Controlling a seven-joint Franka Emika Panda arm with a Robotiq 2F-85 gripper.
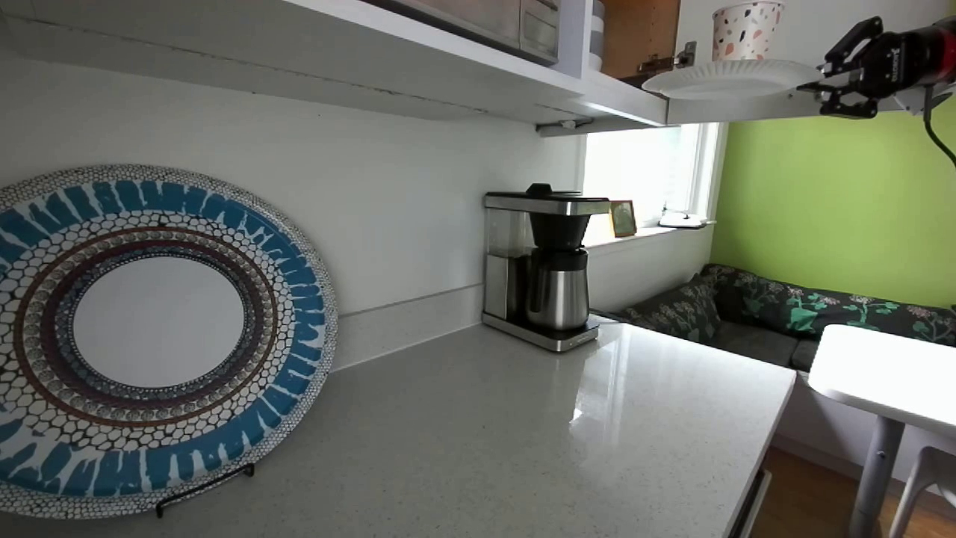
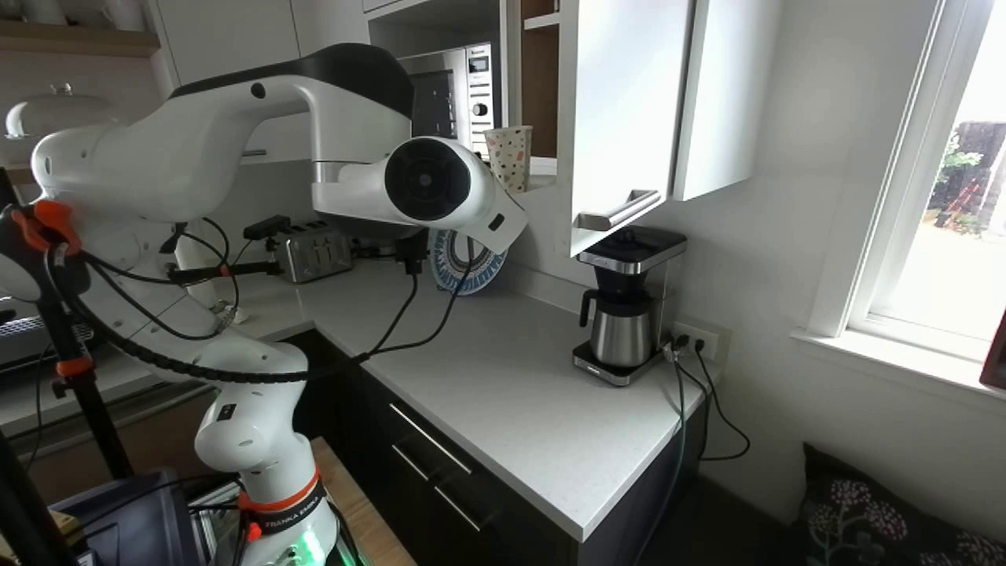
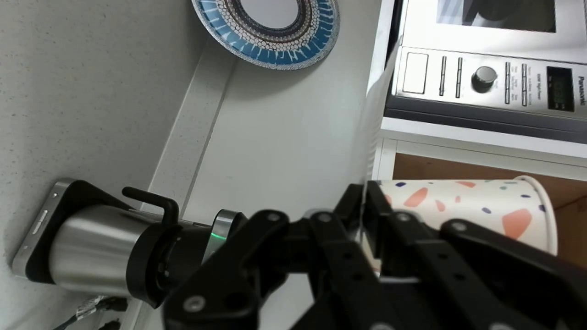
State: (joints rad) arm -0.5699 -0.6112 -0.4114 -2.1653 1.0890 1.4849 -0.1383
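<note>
One white paper plate [image 1: 728,84] sits clamped in your claw [image 3: 364,195]: you have its two fingers [image 3: 351,198] pressed together on the rim, with only the plate's thin edge between them. You are holding it in the air, well above the worktop [image 1: 478,433] and close to the open wall cabinet [image 2: 541,102]. On the plate a spotted paper cup [image 1: 747,31] stands upright near your fingers; from these views you cannot tell whether they touch the cup as well. Your wrist view also takes in the microwave [image 3: 495,55] next to the cabinet. Below, on the worktop, you have the coffee maker [image 1: 549,273] and, well apart from it, a round blue-patterned platter [image 1: 158,325] standing on its edge.
</note>
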